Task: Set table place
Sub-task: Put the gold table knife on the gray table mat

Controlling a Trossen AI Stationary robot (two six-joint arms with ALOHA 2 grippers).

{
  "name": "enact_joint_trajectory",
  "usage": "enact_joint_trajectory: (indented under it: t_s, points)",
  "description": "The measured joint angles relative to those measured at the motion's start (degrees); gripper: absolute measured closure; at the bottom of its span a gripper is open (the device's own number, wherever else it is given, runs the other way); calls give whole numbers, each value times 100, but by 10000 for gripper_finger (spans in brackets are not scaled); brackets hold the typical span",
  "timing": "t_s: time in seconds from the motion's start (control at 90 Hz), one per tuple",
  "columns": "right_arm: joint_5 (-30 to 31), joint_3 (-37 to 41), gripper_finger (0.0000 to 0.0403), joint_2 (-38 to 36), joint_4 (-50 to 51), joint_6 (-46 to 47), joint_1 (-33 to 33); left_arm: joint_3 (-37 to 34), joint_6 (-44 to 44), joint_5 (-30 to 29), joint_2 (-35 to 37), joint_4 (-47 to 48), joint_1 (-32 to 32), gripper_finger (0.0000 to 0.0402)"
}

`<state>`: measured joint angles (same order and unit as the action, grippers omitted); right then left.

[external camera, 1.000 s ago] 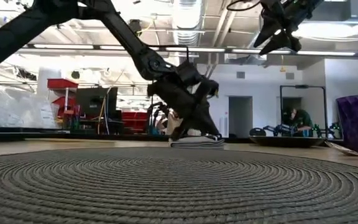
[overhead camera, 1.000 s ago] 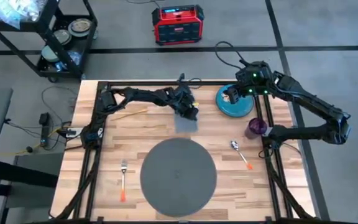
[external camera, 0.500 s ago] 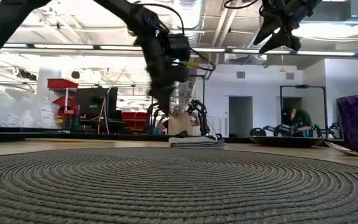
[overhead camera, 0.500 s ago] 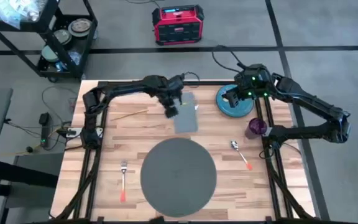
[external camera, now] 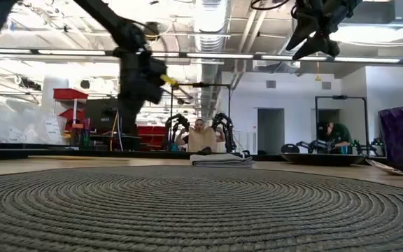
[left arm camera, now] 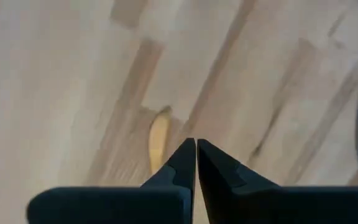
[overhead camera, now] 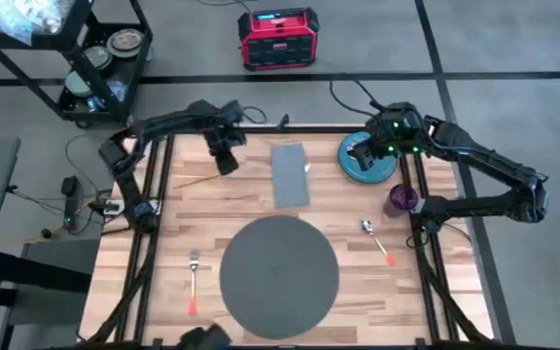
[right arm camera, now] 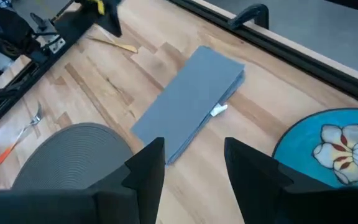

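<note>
Placemat (overhead camera: 279,276) lies well apart — left tool (overhead camera: 226,161) raised.

Dark grey placemat (overhead camera: 279,276), teal plate (right arm camera: 334,152) seemingly flower-patterned.

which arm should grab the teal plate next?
Right, likely. The right tool hangs open directly over the teal plate at the table's far right. The left tool, fingers closed and empty, is at the far left, with the folded napkin between it and the plate.
</note>
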<state>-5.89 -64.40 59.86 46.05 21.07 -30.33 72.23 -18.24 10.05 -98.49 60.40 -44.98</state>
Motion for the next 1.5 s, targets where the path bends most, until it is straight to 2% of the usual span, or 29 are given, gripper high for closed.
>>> enact_joint_trajectory:
  t_s: [0.256, 0.5, 0.656, 0.967, 1.122, 1.356, 1.5]
  points:
    - [-1, 0, 248, 0, -104, -148, -2, -1325, -263, -314, 956, -379, -300, 401]
    - [-2, 0, 248, 2, -123, -165, -4, -2172, -485, -532, 1312, -362, -469, 401]
    - [-2, 0, 248, 2, -157, -165, -9, -2287, -575, -519, 1384, -447, -522, 385]
    - [-2, 0, 248, 2, -152, -164, -9, -2289, -706, -562, 1384, -446, -749, 286]
    - [-2, 0, 248, 2, -147, -163, -9, -2300, -839, -636, 1384, -452, -812, 252]
    - [-2, 0, 248, 2, -144, -168, -8, -2793, -999, -838, 1384, -541, -825, 229]
    - [-2, 0, 248, 2, -149, -195, -9, -3062, -828, -1180, 1384, -892, -826, 228]
